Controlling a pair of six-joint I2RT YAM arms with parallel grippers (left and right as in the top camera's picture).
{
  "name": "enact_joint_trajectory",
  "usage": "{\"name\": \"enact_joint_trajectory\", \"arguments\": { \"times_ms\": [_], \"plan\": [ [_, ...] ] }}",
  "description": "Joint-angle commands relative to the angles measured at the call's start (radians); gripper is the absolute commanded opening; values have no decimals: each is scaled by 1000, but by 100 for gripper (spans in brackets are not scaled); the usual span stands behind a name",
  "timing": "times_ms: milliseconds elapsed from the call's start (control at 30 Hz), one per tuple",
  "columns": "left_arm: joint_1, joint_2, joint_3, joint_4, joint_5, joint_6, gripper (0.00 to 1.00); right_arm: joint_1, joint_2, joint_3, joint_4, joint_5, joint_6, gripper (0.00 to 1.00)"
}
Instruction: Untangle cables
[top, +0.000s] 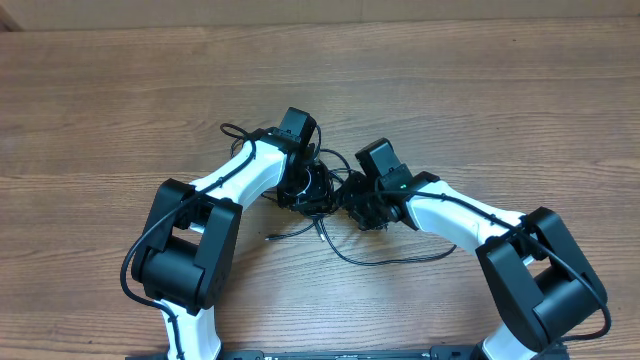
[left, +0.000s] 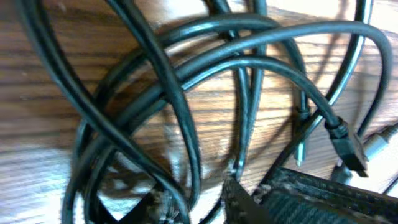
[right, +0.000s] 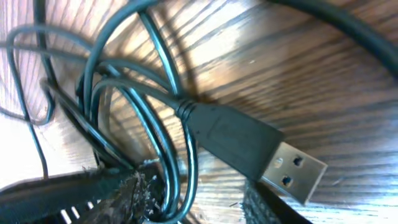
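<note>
The cables (top: 322, 196) are a bunch of thin black cords knotted on the wooden table between both arms, with loose loops (top: 392, 260) trailing toward the front. My left gripper (top: 303, 188) is down in the knot. In the left wrist view its jaws (left: 199, 202) stand a little apart, and a few strands run between them. A small black plug (left: 351, 152) lies to the right. My right gripper (top: 357, 207) meets the knot from the right. Its jaws (right: 196, 202) stand apart, with two strands (right: 177, 183) beside the left finger and a USB plug (right: 249, 149) above the right one.
The wooden table (top: 120, 90) stretches around the knot on all sides. Both white arms (top: 230, 180) (top: 460, 215) reach in from the front edge, with their own thicker black wires along them. One cable end (top: 270, 238) lies near the left arm.
</note>
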Motion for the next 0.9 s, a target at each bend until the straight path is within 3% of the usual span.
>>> {"name": "enact_joint_trajectory", "arguments": {
  "times_ms": [0, 100, 133, 167, 200, 433, 633, 700, 867],
  "plan": [
    [-6, 92, -51, 18, -179, -20, 25, 10, 14, -13, 7, 85, 69, 48],
    [-6, 92, -52, 30, -178, -22, 25, 10, 14, -13, 13, 87, 68, 48],
    [-6, 92, -52, 33, -177, -22, 21, 10, 14, -13, 13, 89, 65, 48],
    [-6, 92, -52, 36, -177, -22, 8, 10, 14, -13, 13, 88, 65, 48],
    [-6, 92, -52, 40, -177, -22, 4, 10, 14, -13, 13, 87, 66, 48],
    [1, 92, -36, 61, -55, -3, 4, 10, 13, -13, 20, 23, 62, 49],
    [35, 92, 10, 64, 198, 110, 4, 10, 13, -13, 20, -68, 62, 38],
    [48, 92, 10, 82, 196, 115, 4, 10, 13, -13, 20, -86, 62, 34],
    [65, 92, 9, 95, 185, 135, 4, 6, 13, -13, 19, -79, 61, 14]
  ]
}}
